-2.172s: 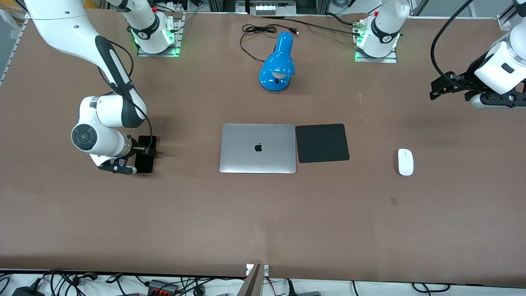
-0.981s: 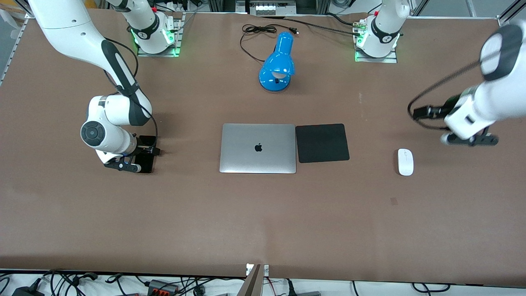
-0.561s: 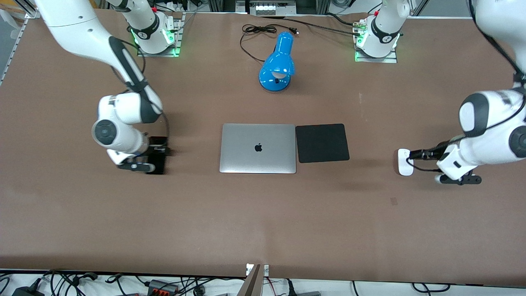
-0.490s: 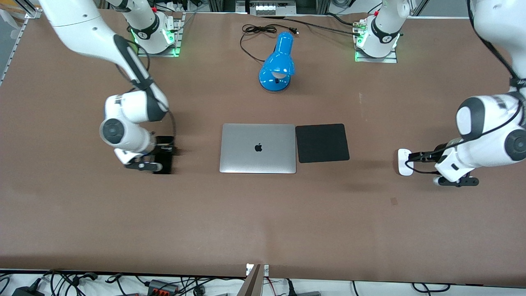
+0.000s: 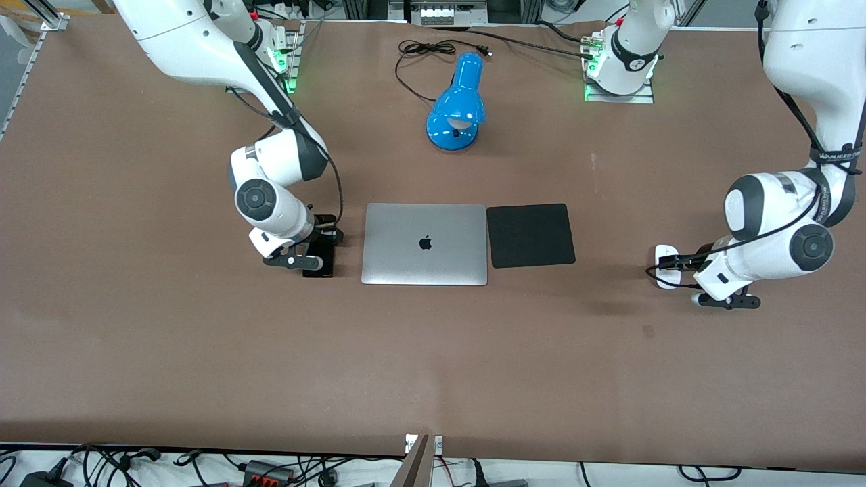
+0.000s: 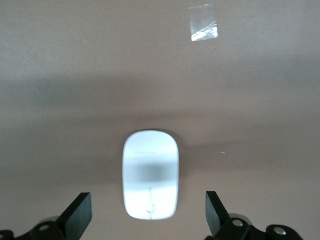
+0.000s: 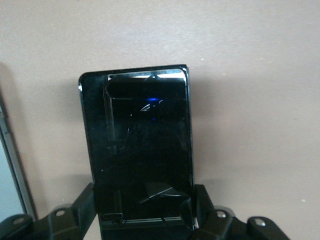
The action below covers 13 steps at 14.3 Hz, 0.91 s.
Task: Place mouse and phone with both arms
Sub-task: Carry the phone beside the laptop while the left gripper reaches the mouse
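The white mouse (image 5: 662,279) lies on the table toward the left arm's end. My left gripper (image 5: 680,262) is low over it. In the left wrist view the mouse (image 6: 150,175) sits between the open fingers (image 6: 80,216), which stand clear of its sides. My right gripper (image 5: 323,238) is shut on the black phone (image 5: 319,264) and holds it low beside the laptop's edge toward the right arm's end. In the right wrist view the phone (image 7: 137,145) sticks out flat from the gripper (image 7: 145,207), with a finger (image 7: 87,205) against each long side.
A closed silver laptop (image 5: 424,243) lies mid-table, with a square black mouse pad (image 5: 530,235) beside it toward the left arm's end. A blue desk lamp (image 5: 459,101) and its cable (image 5: 419,51) lie farther from the front camera. The laptop's edge (image 7: 7,175) shows next to the phone.
My right gripper has carried the phone toward the laptop, up to its edge. My left arm has swung down from the table's end and brought its open gripper over the mouse.
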Each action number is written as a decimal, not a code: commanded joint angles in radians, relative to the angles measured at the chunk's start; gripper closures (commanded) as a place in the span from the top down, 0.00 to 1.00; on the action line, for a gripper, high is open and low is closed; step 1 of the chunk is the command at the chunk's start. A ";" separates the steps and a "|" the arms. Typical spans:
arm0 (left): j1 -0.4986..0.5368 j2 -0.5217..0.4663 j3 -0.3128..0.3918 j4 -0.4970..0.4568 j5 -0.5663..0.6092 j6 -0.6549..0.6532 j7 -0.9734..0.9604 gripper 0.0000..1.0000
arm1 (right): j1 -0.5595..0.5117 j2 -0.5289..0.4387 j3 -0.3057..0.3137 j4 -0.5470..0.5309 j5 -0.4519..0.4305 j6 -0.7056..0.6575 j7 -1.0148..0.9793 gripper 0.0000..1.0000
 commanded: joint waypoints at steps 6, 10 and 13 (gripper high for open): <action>0.008 -0.001 -0.005 -0.148 0.032 0.227 0.036 1.00 | 0.005 0.034 -0.008 0.047 0.012 0.092 0.036 1.00; 0.010 -0.001 -0.011 -0.193 0.032 0.279 0.033 0.74 | -0.072 -0.095 -0.013 0.160 0.012 -0.076 0.054 1.00; 0.013 0.008 -0.011 -0.191 0.032 0.276 0.031 0.44 | -0.155 -0.194 -0.013 0.211 0.010 -0.231 0.042 1.00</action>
